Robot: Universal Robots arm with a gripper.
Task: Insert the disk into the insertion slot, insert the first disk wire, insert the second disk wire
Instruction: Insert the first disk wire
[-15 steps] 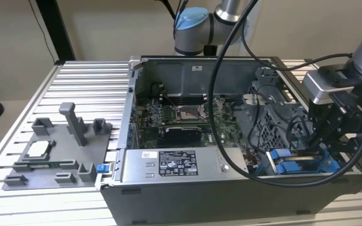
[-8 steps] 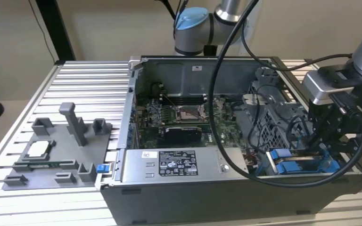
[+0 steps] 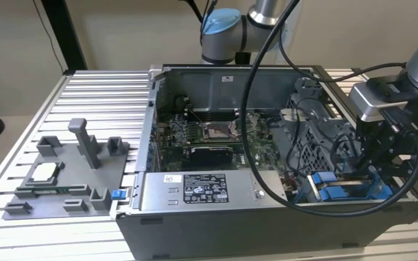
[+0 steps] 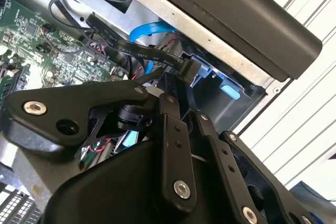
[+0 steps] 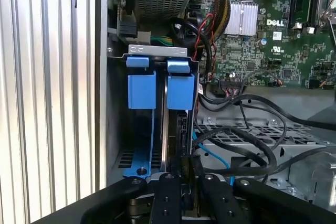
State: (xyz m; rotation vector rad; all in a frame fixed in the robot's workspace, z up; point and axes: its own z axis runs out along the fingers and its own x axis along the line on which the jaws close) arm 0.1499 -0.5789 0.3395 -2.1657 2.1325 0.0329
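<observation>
Exterior view: open grey computer case (image 3: 223, 217) on the ribbed aluminium tabletop (image 3: 100, 103). The arm reaches in from the exterior view's right. Its black gripper (image 3: 365, 163) is down inside the case, lower right of the frame, over the drive bay. The disk (image 3: 336, 191), a drive in a bright blue plastic carrier, sits in the insertion slot (image 3: 380, 193), the grey metal bay with blue rails just beside the grey labelled power-supply box (image 3: 194, 190). Disk step looks done.

Second wrist view: fingers (image 4: 169, 103) narrow, tips pinching what looks like the black plug (image 4: 188, 70) on the end of a flat black cable (image 4: 126, 45). A thin blue cable (image 4: 152, 29) curls just behind it, with the green motherboard (image 4: 47, 40) beyond.

First wrist view: the gripper (image 5: 182, 174) looks straight along the bay. Two blue carrier handles sit side by side under the bay's grey lip. The plug is held edge-on, in line with the handle nearer the motherboard. It's near the drive's edge; can't tell if it's touching.

My read: a wire step is in hand. Can't tell whether it's the first or second wire. Seating it calls for the plug squared to the drive's port and a straight push along the bay. Watch the loose black cables crowding that side; one could snag.
</observation>
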